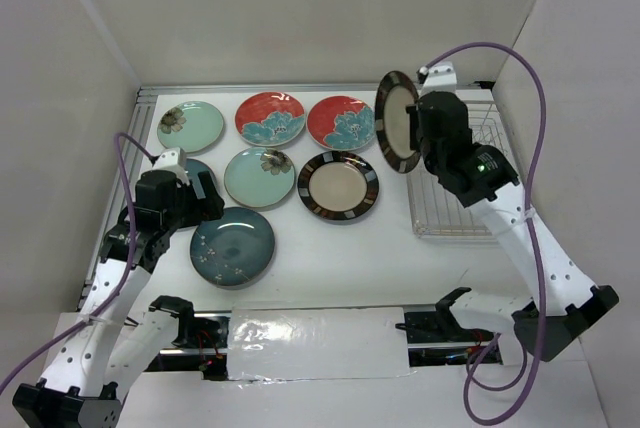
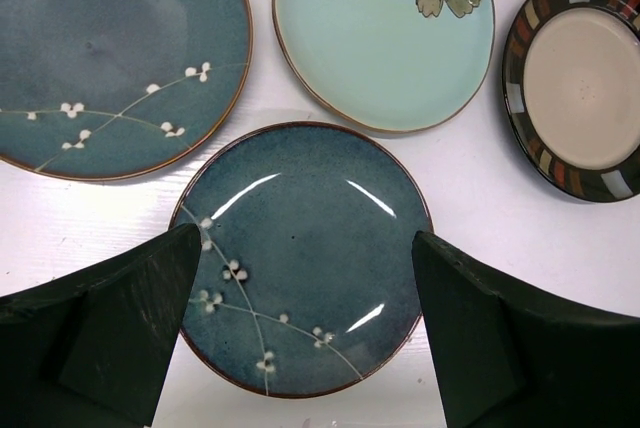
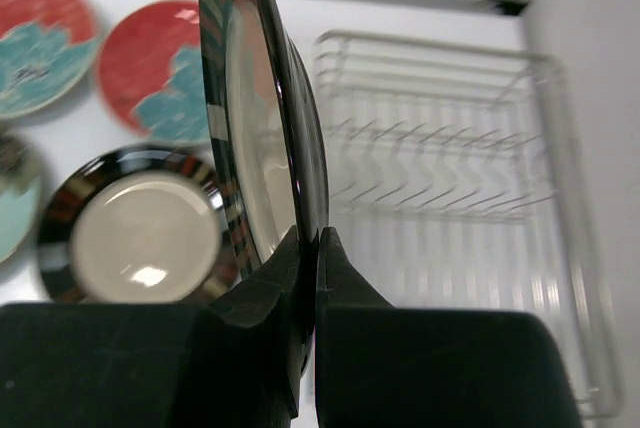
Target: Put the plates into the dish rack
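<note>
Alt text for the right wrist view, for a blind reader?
The right gripper is shut on the rim of a striped-rim beige plate, holding it upright on edge. The wire dish rack stands behind it to the right; a matching plate and two red plates lie flat to the left.

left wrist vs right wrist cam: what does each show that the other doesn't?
Left wrist only: the nearer teal plate, seen under the open left gripper, and the farther teal plate.
Right wrist only: the dish rack and the held plate, on edge, clamped in the right gripper.
Both: the flat striped-rim plate and the mint plate, just a sliver in the right wrist view.
</note>
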Motion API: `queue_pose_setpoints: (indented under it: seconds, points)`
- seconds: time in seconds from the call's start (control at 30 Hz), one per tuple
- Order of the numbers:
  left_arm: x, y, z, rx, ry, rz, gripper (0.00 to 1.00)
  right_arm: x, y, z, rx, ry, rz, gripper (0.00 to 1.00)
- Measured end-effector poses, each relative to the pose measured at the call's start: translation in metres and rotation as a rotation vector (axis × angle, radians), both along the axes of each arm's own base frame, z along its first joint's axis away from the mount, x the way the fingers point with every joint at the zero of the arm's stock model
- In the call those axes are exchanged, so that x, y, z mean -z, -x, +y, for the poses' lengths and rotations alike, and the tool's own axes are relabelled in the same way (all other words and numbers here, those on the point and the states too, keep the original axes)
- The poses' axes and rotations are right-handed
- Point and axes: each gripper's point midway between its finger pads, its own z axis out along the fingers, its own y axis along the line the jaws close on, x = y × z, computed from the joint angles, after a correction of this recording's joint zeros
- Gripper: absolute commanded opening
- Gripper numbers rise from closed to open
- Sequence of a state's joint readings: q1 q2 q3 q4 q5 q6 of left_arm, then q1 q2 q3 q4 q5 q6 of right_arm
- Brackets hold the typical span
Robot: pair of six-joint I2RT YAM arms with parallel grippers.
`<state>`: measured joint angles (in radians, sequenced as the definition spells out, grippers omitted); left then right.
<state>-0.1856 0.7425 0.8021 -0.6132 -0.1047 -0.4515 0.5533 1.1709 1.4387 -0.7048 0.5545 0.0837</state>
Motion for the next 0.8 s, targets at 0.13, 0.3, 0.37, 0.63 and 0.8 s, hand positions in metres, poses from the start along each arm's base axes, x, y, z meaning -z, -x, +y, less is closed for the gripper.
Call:
queue_pose_setpoints:
  seconds: [0.13,0.3,0.37,0.63,0.8]
  points:
    - [0.002,0.002,0.001,-0.006,-0.008,0.01,1.0,-0.018,-0.021,-0.042,0.117,0.084,-0.095,0.0]
    - [0.003,0.004,-0.008,0.016,0.004,0.016,1.0,-0.023,-0.033,-0.086,0.218,0.211,-0.148,0.0]
    - [0.004,0.005,-0.012,0.03,0.008,0.021,1.0,-0.023,-0.037,-0.104,0.249,0.26,-0.149,0.0]
    - [0.024,0.0,-0.023,0.068,0.013,0.119,1.0,-0.016,-0.05,-0.216,0.415,0.245,-0.133,0.0]
    - [0.032,-0.014,-0.028,0.066,0.007,0.175,1.0,0.01,-0.046,-0.282,0.528,0.228,-0.062,0.0]
